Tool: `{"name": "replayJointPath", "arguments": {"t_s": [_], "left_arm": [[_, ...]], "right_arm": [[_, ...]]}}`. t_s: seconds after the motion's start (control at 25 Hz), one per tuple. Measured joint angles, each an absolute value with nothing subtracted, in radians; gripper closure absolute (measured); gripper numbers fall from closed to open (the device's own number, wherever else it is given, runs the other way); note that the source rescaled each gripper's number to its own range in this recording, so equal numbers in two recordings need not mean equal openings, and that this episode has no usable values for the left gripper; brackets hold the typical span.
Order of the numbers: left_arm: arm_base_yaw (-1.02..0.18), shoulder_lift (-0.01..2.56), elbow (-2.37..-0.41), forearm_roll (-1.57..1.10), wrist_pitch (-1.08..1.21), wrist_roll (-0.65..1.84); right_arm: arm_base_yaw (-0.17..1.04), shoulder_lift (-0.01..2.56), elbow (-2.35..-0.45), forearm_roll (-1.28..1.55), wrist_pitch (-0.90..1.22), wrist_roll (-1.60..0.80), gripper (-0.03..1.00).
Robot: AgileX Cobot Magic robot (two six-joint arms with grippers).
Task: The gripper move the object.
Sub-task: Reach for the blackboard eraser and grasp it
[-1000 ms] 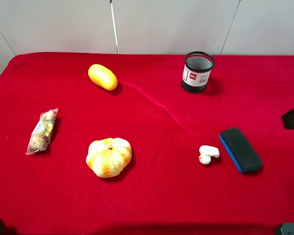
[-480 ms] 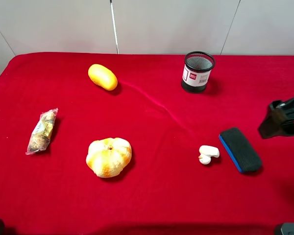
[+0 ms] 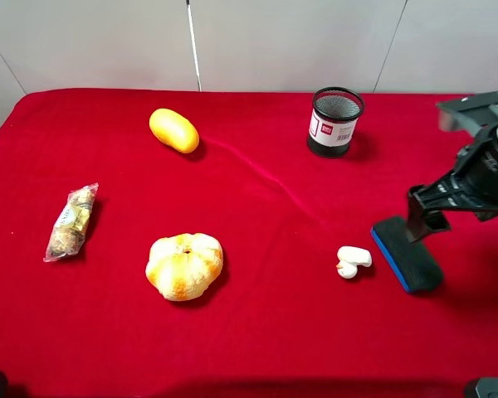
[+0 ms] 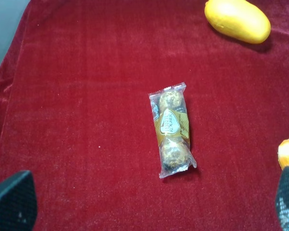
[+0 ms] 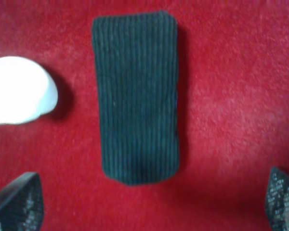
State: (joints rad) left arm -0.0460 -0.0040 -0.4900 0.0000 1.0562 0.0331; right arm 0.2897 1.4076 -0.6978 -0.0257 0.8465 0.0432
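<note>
The board eraser (image 3: 408, 254), dark felt top on a blue base, lies flat on the red cloth at the right. In the right wrist view it (image 5: 135, 96) fills the middle. My right gripper (image 3: 425, 224) hovers over the eraser's far end, open and empty. Its two fingertips (image 5: 17, 202) stand wide apart on either side of the eraser's end and do not touch it. My left gripper (image 4: 149, 204) is open and empty above the left side of the cloth; only its fingertips (image 4: 12, 202) show.
A small white piece (image 3: 353, 259) lies just left of the eraser. A black mesh cup (image 3: 335, 122) stands at the back. A yellow oval fruit (image 3: 173, 130), an orange pumpkin-shaped thing (image 3: 184, 265) and a candy packet (image 3: 70, 222) lie on the left half.
My right arm has come in from the right edge and moved left, ending over the eraser's far end. The eraser and everything else have stayed put.
</note>
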Motion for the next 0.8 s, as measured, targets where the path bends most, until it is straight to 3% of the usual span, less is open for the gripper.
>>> {"name": "replayJointPath", "arguments": {"t_s": [0.8], "left_arm": [[-0.046, -0.004, -0.490, 0.000, 1.056, 0.033]], "right_arm": [[0.290, 1.621, -0.700, -0.062, 0.688, 0.047, -0.03]]}}
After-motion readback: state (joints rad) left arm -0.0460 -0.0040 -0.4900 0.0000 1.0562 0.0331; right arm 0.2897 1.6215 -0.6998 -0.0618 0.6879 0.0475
